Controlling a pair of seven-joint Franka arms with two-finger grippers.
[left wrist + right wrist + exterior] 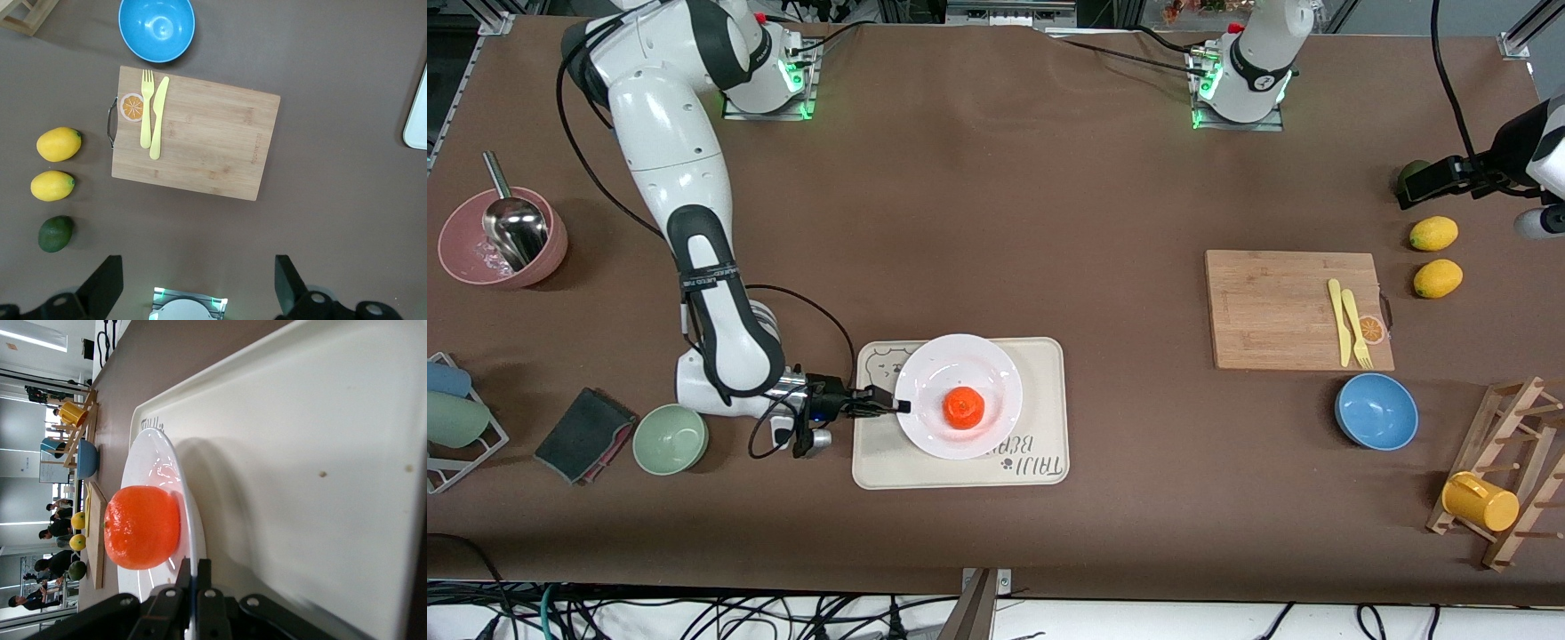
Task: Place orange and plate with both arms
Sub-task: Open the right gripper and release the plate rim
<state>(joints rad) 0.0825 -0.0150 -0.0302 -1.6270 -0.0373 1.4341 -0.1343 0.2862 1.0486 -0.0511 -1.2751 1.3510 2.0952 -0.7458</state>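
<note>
The orange [964,407] sits in the middle of the white plate [996,373]. The plate rests on the cream tray [1049,391]. My right gripper [898,407] is shut on the plate's rim at the edge toward the right arm's end of the table. In the right wrist view the fingers [202,577] pinch the plate's rim [150,463], with the orange [141,527] just past them. My left gripper [1440,182] is open and empty, held high over the table at the left arm's end. Its two fingers [103,287] stand wide apart in the left wrist view.
A wooden cutting board [1280,307] holds a yellow fork and knife [1352,324]. Two lemons [1433,234] and an avocado [55,233] lie beside it. A blue bowl [1376,411], a green bowl [671,438], a pink bowl with a scoop [503,236] and a wooden rack with a yellow cup [1480,500] stand around.
</note>
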